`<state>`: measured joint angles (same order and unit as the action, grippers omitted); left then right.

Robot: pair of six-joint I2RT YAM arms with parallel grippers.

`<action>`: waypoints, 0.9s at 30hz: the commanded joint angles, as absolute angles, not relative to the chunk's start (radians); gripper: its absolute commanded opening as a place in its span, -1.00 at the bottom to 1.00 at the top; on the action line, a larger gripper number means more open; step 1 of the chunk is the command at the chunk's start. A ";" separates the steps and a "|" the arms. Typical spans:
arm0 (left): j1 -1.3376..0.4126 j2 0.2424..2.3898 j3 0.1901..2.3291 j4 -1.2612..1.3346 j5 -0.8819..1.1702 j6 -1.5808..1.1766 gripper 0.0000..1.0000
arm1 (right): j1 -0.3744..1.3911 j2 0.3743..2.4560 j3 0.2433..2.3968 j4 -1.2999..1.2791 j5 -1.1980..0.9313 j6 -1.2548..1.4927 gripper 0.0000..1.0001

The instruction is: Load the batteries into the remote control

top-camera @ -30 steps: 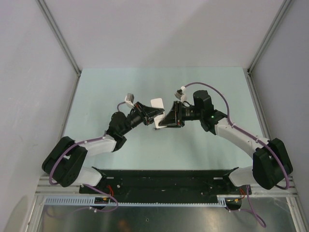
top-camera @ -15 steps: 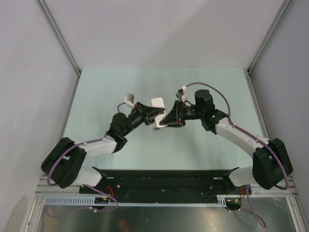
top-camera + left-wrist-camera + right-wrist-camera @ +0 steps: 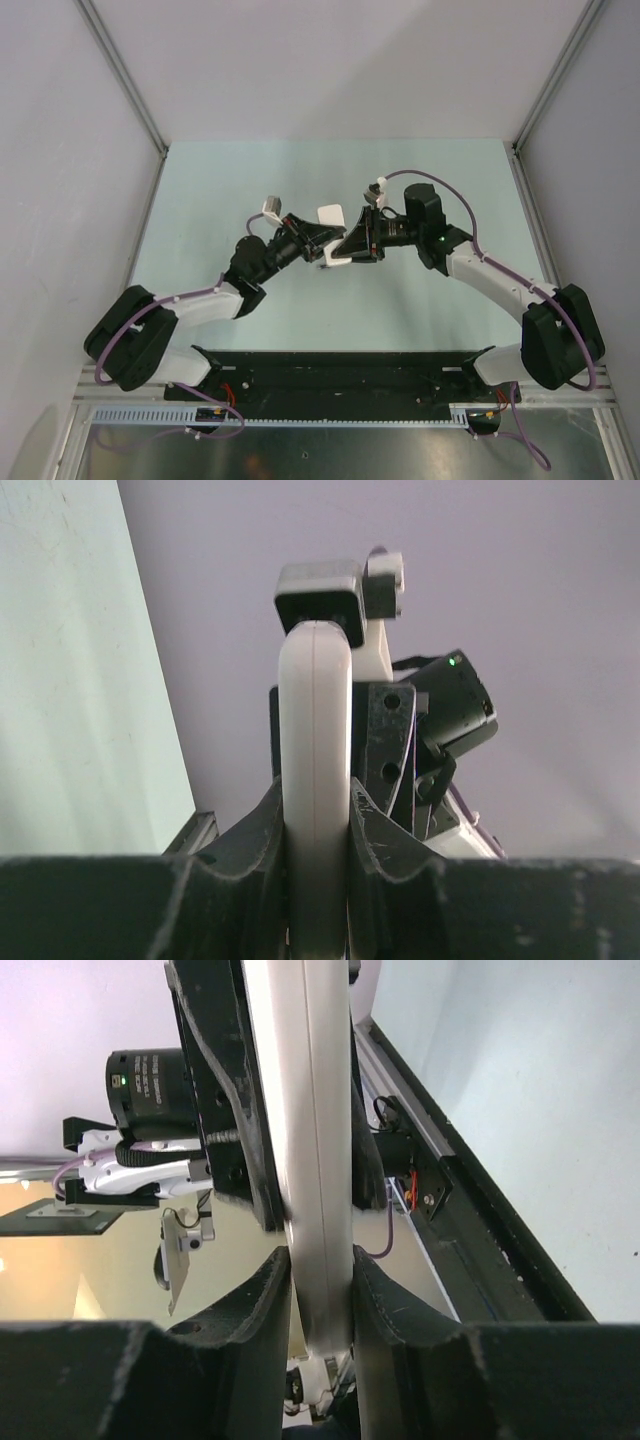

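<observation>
Left wrist view: the left fingers (image 3: 262, 828) are clamped on the remote control (image 3: 315, 760), a slim white bar seen edge-on (rounded at the tip), and the right fingers (image 3: 268, 1305) pinch its other end. It is held over the middle of the pale green bench (image 3: 200, 210), well apart from the bench's edges and the grey walls (image 3: 330, 70).

left hand (image 3: 318, 825) facing right hand (image 3: 320, 1280), walls (image 3: 60, 200) flanking
</observation>
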<state>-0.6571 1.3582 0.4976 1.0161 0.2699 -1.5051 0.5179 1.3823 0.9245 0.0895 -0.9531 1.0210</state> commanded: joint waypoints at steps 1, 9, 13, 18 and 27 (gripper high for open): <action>-0.749 1.279 0.506 1.117 0.488 -1.516 -1.00 | 0.476 1.422 0.977 0.155 -0.733 1.011 -0.35; -0.752 1.259 0.479 1.118 0.479 -1.513 -1.00 | 0.465 1.431 0.989 0.152 -0.733 1.008 -0.31; -0.721 1.267 0.471 1.118 0.466 -1.502 -1.00 | 0.463 1.418 0.991 0.193 -0.793 1.015 -0.09; -0.603 1.296 0.457 1.118 0.462 -1.473 -1.00 | 0.459 1.326 1.026 0.045 -0.830 0.902 0.21; -0.471 1.322 0.611 0.538 0.441 -1.064 -1.00 | 0.456 1.190 1.058 -0.431 -0.464 0.580 0.23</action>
